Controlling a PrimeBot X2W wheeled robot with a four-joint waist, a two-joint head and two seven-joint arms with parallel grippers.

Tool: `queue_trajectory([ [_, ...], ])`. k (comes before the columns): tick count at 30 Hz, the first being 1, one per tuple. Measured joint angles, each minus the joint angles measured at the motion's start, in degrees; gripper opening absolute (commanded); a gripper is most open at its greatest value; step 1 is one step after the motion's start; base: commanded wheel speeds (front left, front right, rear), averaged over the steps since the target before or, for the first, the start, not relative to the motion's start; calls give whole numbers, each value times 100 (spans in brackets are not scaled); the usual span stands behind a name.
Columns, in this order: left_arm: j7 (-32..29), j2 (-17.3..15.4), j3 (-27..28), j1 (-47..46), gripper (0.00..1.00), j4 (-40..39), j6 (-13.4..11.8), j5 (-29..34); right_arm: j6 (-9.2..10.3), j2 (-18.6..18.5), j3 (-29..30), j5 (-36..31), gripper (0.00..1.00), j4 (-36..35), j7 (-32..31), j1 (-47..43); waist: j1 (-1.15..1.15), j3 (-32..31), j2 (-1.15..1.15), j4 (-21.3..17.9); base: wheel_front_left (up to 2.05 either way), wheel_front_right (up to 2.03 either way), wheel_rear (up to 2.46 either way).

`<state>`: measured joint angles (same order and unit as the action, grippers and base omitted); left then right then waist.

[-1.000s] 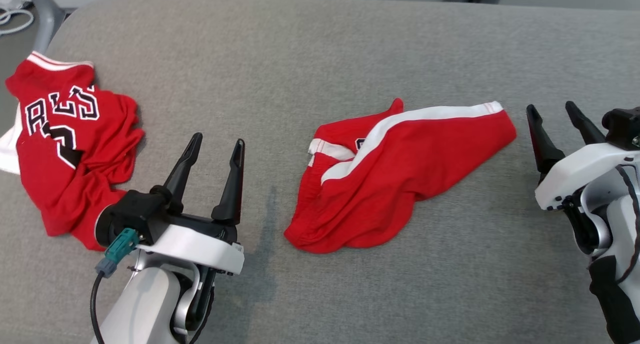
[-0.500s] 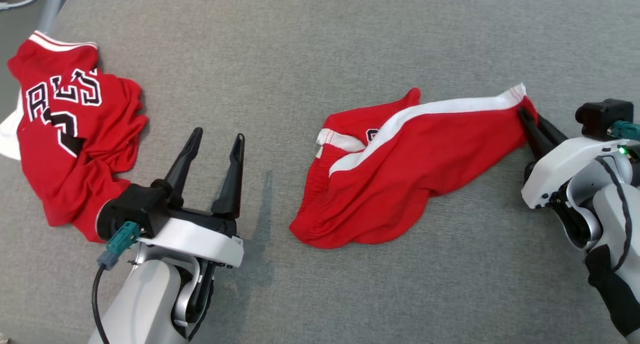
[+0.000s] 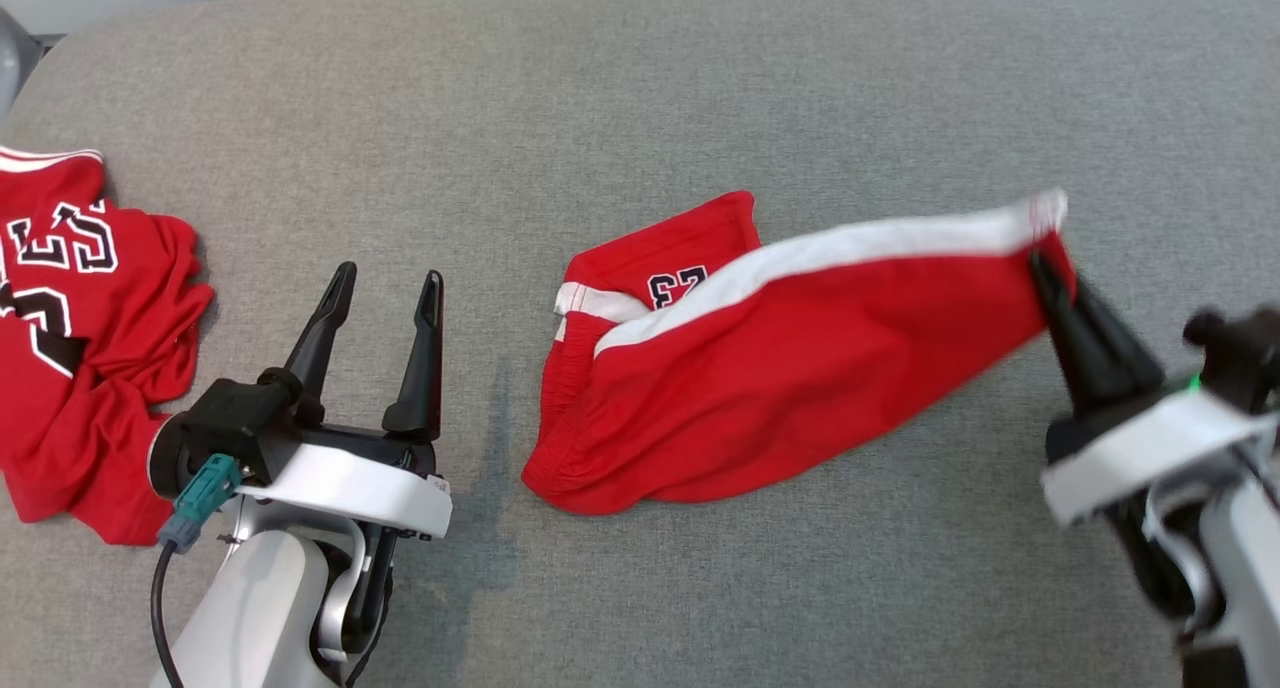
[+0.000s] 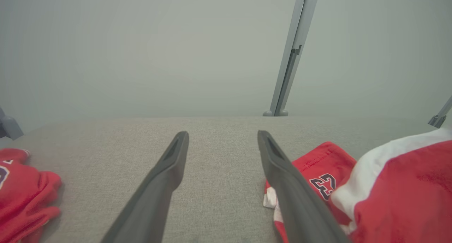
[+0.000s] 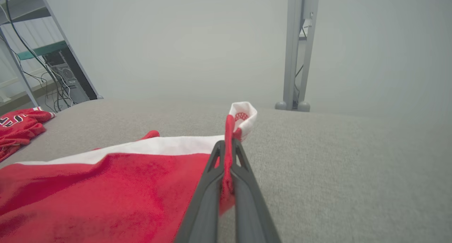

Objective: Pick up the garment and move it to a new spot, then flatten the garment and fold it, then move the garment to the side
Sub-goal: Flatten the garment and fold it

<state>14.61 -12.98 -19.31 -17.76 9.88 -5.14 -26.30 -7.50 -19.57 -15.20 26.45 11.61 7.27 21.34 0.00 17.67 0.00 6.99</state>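
Grey woven surface (image 3: 700, 88); rumpled red shorts (image 3: 800, 368), corner in right hand (image 3: 1042, 264)

The right claw (image 3: 1042, 264) pinches a corner of the shorts (image 3: 800, 368), which stretch leftward from it across the counter (image 3: 640, 88). The left claw (image 3: 389, 274) stands spread, jersey (image 3: 80, 348) left of it, shorts right.

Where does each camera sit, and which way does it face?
Head: on the head, looking down at the grey surface; both arms show, left gripper open, right gripper pinching the red shorts.
Left wrist: looks along its open fingers, across the surface toward a wall.
Right wrist: looks along its shut fingers at the pinched hem.
Shared: all three show the shorts and the jersey.
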Motion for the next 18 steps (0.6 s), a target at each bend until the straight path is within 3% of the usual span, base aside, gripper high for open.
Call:
queue_trajectory([
  [6, -45, -2, 3, 130, 100, -24, -48, -58, 0, 463, 460, -183, 0, -185, -316, -1157, 0, -49, 0, -88, 0, 0, 0],
  [13, -74, -19, 9, 235, 100, -30, -99, -108, 0, 713, 631, -229, 0, 474, -260, -1244, 0, -124, 0, -127, 0, 0, 0],
  [14, -75, -19, 7, 236, 100, -31, -107, -114, 0, 731, 634, -229, 6, 556, -234, -1225, 0, -143, 0, -127, 0, 0, 0],
  [16, -80, -31, 4, 260, 100, -35, -123, -115, 0, 767, 656, -230, 77, 678, -189, -1162, 0, -180, 0, -126, 0, 0, 0],
  [17, -81, -33, -1, 296, 100, -37, -136, -115, 0, 788, 692, -241, 100, 738, -156, -1134, 0, -209, 0, -127, 0, 0, 0],
  [18, -87, -37, -9, 337, 100, -42, -149, -115, 0, 812, 738, -258, 100, 776, -118, -1126, 0, -240, 0, -130, 0, 0, 0],
])
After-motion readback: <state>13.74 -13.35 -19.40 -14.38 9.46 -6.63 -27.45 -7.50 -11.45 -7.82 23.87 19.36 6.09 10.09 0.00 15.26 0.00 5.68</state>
